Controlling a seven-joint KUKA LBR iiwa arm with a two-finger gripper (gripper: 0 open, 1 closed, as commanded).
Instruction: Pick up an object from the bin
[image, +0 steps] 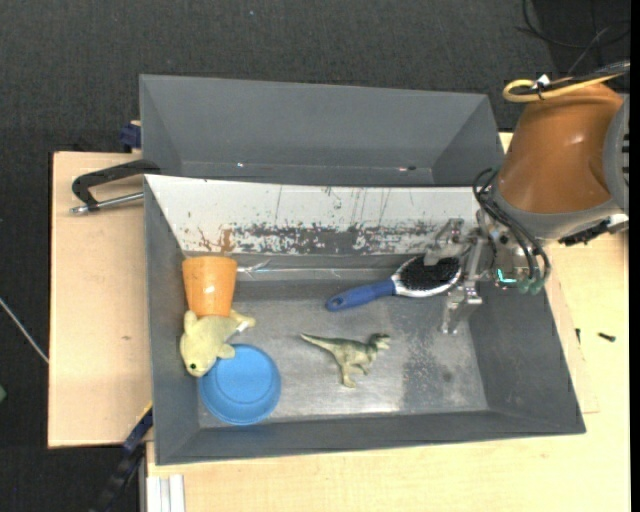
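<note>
Pincer (458, 306): opening can't tell | blue-handled black-bristled brush (393, 288) just beside, lying crosswise, head toward pincer | green toy dinosaur (350, 352) beyond, apart.

blue-handled brush (372, 293) in a grey bin (300, 190)
it lies flat toward the back right, handle pointing left, white head with dark bristles at its right end.
</note>
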